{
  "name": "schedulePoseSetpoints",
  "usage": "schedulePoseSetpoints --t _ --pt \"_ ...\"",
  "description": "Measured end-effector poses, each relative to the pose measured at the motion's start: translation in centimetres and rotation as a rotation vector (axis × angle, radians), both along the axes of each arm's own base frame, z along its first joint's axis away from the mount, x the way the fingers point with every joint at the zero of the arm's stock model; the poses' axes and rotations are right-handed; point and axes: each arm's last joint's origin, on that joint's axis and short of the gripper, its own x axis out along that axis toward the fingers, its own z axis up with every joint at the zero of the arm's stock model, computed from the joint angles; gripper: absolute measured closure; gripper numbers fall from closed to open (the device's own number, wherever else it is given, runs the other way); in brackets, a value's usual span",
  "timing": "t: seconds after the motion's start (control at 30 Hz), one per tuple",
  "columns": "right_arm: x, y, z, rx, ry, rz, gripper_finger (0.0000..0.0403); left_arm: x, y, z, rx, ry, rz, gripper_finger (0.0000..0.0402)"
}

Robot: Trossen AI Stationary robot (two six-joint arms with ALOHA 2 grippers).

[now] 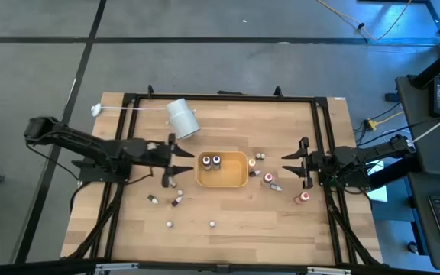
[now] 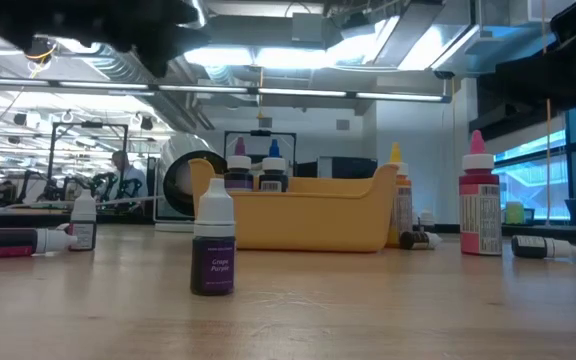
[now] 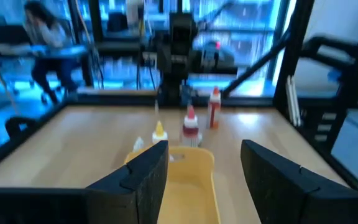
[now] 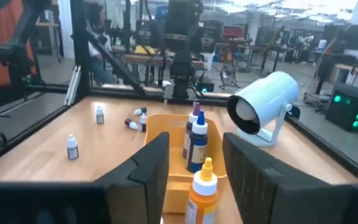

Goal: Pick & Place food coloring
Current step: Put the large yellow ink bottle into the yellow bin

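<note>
In tray (image 1: 242,181), two upright bottles (image 1: 211,161)

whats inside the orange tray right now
Two small bottles stand upright at the left end of the orange tray. The rest of its floor shows bare from above; nothing looks covered.

Wooden table (image 1: 228,214) on grey tiled floor (image 1: 205,61); beyond the table, ceiling light strips (image 2: 268,55), workbenches, a seated person (image 2: 120,175).
</note>
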Motion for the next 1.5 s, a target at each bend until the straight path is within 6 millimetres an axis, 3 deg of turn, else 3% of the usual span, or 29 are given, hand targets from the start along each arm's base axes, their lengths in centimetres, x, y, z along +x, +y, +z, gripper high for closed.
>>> schedulePoseSetpoints --t 0.3,0.83,1.2,1.5 --pt "0.0 0.0 0.0 0.041 -0.001 0.003 0.025 -2.7 0.4 -1.4 -0.013 -0.076 0.019 0.0204" --pt "-0.1 0.1 0.9 0.028 -0.096 0.054 0.0246 -2.8 0.5 -1.5 -0.014 -0.074 0.022 0.0205" --pt "-0.1 0.1 0.9 0.059 -0.094 0.051 0.0153 -2.8 0.5 -1.5 -0.013 -0.073 0.022 0.0205" --pt "-0.1 0.3 0.9 0.079 -0.094 0.116 0.0134 -2.8 0.5 -1.5 -0.013 -0.073 0.023 0.0205"
